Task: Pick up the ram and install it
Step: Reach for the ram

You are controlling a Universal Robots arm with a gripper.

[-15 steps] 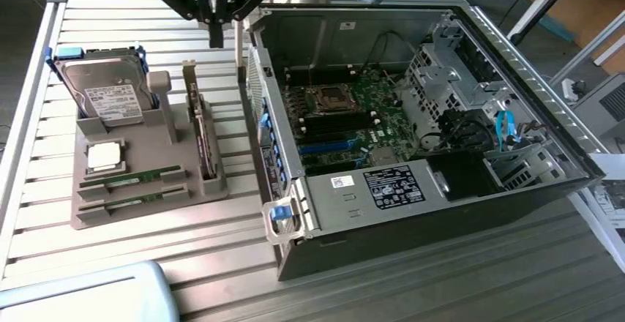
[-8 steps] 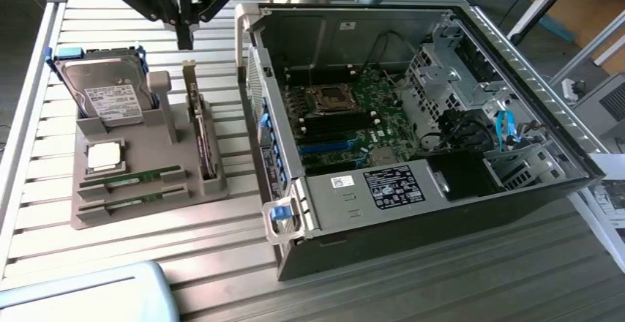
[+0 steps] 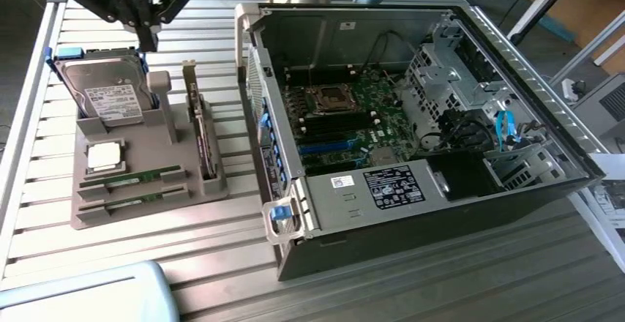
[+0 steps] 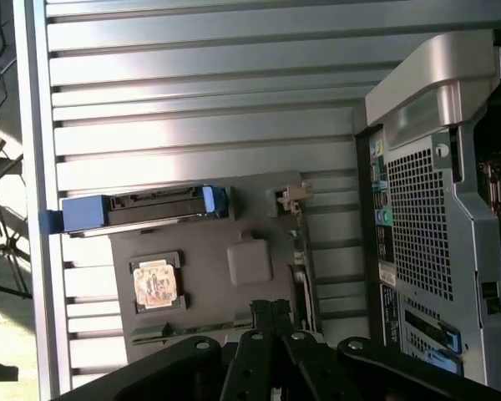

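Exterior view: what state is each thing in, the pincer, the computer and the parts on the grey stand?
Pincer, shut, empty, above the stand.
Computer, on its side, cover off, board exposed.
Ram, on edge in its stand slot, not gripped.
Twin ram, same, in the next slot.
Hard drive, propped upright.
Processor, lying flat.
Card, standing on edge.

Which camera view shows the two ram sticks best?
The exterior view: both ram sticks lie side by side in the grey holder, faces visible. In the wrist view, one appears as a thin edge-on strip.
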